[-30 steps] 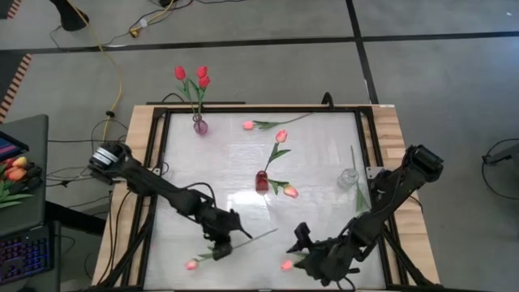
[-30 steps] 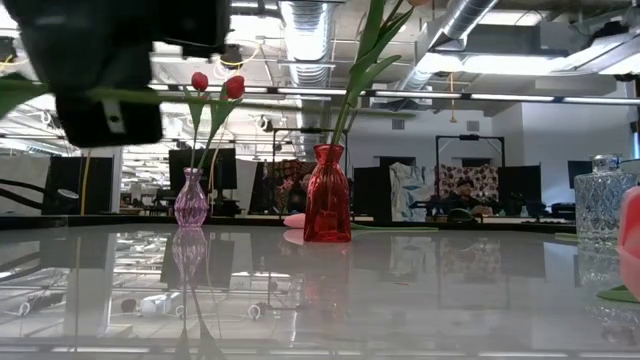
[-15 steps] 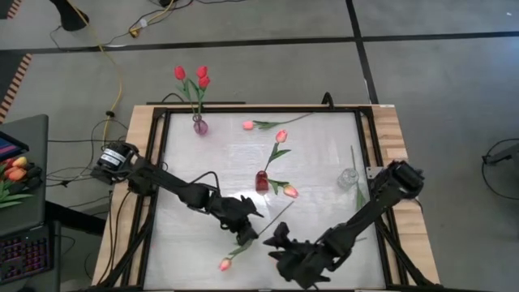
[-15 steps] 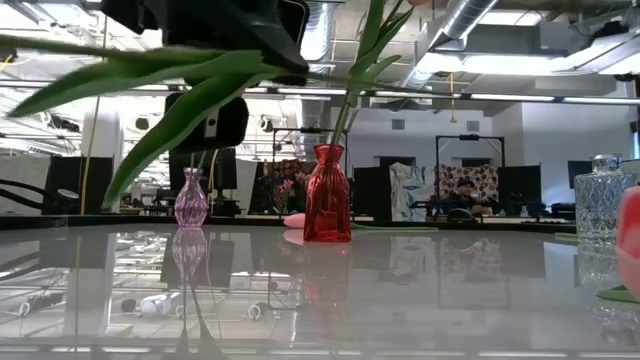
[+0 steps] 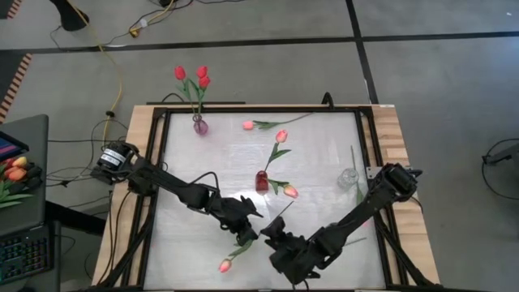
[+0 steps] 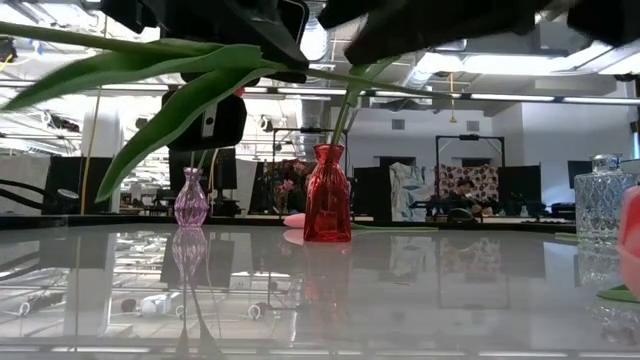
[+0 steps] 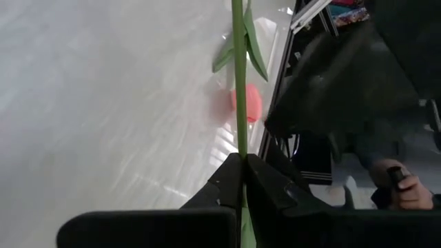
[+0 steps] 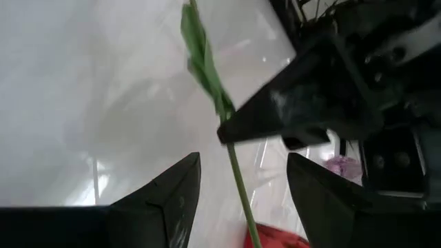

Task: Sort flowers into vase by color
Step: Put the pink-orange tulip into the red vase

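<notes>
- My left gripper (image 5: 246, 229) stays clamped on the thin green stem of a pink-headed artificial tulip (image 5: 225, 264), lifted over the white table's (image 5: 186, 174) near middle.
- Right gripper (image 5: 274, 236) has slid in beside it, fingers spread around the stem.
- Looks like a handover.

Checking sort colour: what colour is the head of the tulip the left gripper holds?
Pink-orange. The tulip shut in the left gripper shows it best in the high view.
</notes>
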### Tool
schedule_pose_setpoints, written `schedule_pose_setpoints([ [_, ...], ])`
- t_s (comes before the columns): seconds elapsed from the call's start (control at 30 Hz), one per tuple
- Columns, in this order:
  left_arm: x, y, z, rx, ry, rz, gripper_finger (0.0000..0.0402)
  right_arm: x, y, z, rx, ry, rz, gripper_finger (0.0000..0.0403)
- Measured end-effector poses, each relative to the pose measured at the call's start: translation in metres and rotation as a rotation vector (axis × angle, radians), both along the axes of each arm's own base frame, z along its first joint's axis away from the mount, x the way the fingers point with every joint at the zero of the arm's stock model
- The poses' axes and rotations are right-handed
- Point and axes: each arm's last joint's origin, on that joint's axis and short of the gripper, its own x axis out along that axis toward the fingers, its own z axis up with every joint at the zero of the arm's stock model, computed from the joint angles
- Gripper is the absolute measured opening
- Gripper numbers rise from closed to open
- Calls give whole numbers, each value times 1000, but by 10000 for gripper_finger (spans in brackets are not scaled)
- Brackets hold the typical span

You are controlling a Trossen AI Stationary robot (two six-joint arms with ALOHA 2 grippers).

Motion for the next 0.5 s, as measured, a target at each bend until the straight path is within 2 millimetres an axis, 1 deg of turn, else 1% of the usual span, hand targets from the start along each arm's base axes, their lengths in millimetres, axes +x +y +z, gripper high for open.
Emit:
schedule_pose_setpoints([
  [0.2, 0, 0, 0, -6, 3, 0, 0, 0, -10, -5, 9, 47, -58, 206],
  [0.5, 0, 0, 0, -8, 4, 0, 0, 2, -15, -5, 7, 54, -71, 163],
])
